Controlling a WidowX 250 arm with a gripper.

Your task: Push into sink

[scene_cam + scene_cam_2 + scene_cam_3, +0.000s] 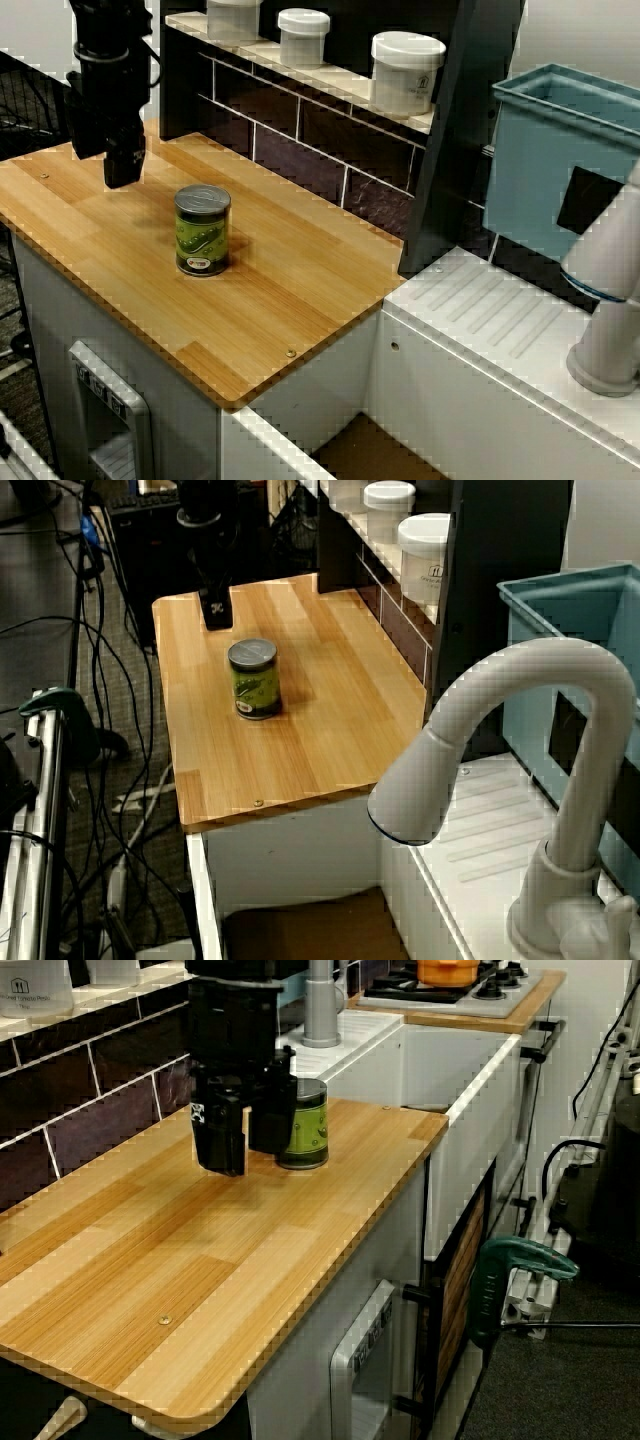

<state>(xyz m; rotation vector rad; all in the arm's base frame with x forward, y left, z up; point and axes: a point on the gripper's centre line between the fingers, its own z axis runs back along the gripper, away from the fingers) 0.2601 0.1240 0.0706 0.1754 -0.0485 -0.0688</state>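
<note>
The black arm (108,60) is held vertical, wrist straight down. The gripper (245,1145) is pointed downward, its two fingers (226,1140) seen slightly parted with nothing between them. Fingertips are kept low.

Green can (202,230) upright on countertop (290,300), beside sink (375,455).

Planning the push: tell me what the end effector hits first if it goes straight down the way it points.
The wooden counter. The end effector points down over bare wood, with the can standing apart on its sink side, so it likely misses the can.
</note>
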